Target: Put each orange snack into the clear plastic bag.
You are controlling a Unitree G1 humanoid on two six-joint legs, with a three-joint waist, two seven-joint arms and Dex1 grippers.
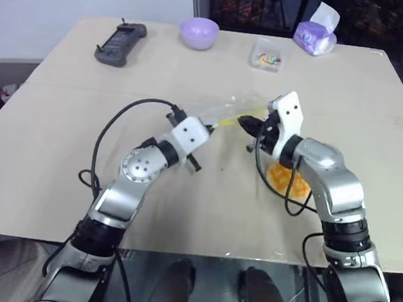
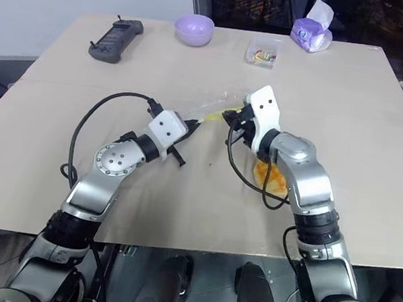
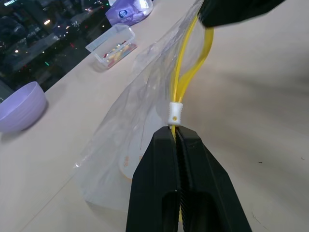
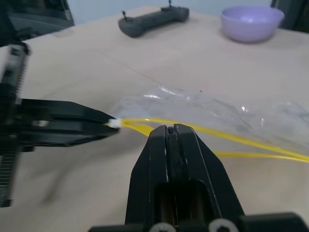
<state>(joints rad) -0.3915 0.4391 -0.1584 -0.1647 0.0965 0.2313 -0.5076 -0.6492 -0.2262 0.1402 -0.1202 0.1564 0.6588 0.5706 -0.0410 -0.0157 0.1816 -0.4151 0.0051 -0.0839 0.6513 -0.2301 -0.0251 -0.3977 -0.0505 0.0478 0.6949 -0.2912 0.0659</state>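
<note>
The left pincer was closed on the yellow seal strip of the clear plastic bag (image 1: 228, 109), mid-desk; the right pincer (image 4: 170, 133) was shut just over it. The orange snack (image 1: 283, 178) lay partly hidden behind the right arm, toward the desk's near right edge.

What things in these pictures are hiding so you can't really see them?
- The orange snack: in both eye views the right arm covers part of it, so not all of its top can be seen.
- The small clear box: too small in the eye views to tell what the colourful bits are.
- The yellow seal strip: in the right wrist view the right gripper's shut fingers cover a bit of it.
</note>
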